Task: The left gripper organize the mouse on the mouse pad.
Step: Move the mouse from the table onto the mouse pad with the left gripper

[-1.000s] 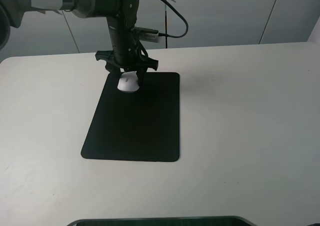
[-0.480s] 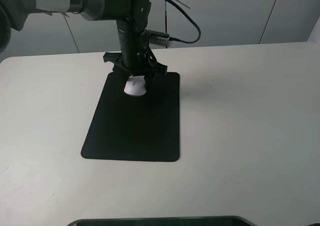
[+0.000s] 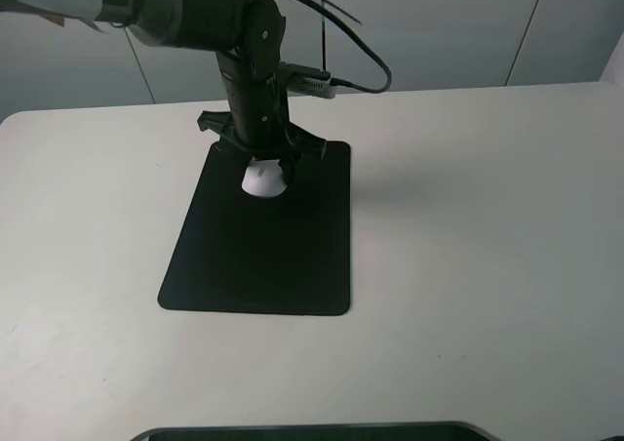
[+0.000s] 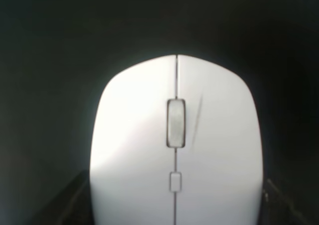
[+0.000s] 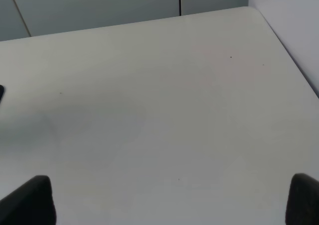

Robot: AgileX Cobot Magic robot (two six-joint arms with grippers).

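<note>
The white mouse (image 3: 263, 180) is at the far end of the black mouse pad (image 3: 261, 256), near the middle of its width. My left gripper (image 3: 263, 169) reaches down from above and is shut on the mouse, one black finger on each side. I cannot tell whether the mouse rests on the pad or hangs just above it. In the left wrist view the mouse (image 4: 174, 150) fills the frame, grey scroll wheel up, against the dark mouse pad (image 4: 50, 60). My right gripper (image 5: 167, 200) is open above bare table, out of the exterior view.
The pad lies on a white table (image 3: 468, 217) with grey wall panels behind it. A black cable (image 3: 361, 75) loops off the left arm. A dark edge (image 3: 312, 430) runs along the front of the table.
The left arm has carried the mouse to the right and a little nearer, from the pad's far left corner toward the middle of its far end. The right gripper view has no earlier frame.
</note>
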